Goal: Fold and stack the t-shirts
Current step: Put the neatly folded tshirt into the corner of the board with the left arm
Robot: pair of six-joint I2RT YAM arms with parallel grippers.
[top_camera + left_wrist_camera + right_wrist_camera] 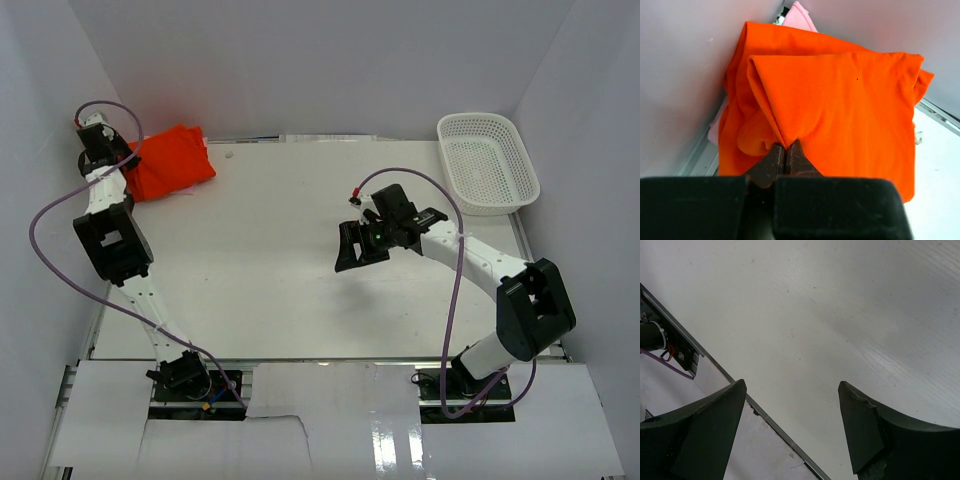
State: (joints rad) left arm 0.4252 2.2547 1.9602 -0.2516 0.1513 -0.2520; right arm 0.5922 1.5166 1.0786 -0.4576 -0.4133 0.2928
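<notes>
Both jaws of the right gripper [792, 390] stand spread wide, holding nothing, above the middle of the white table [260, 260]. Farther off, the left gripper [786, 152] pinches a fold of the orange-red t-shirts [850, 115] heaped in the far-left corner; a white mesh basket [485, 165] sits far right.

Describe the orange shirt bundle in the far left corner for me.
The orange shirts are plain, soft, bright fabric, loosely folded into a rumpled bundle in the far left corner of the table. How many there are is unclear. The left fingers are shut on a raised fold at its left edge. Pink cloth peeks out behind it.
</notes>
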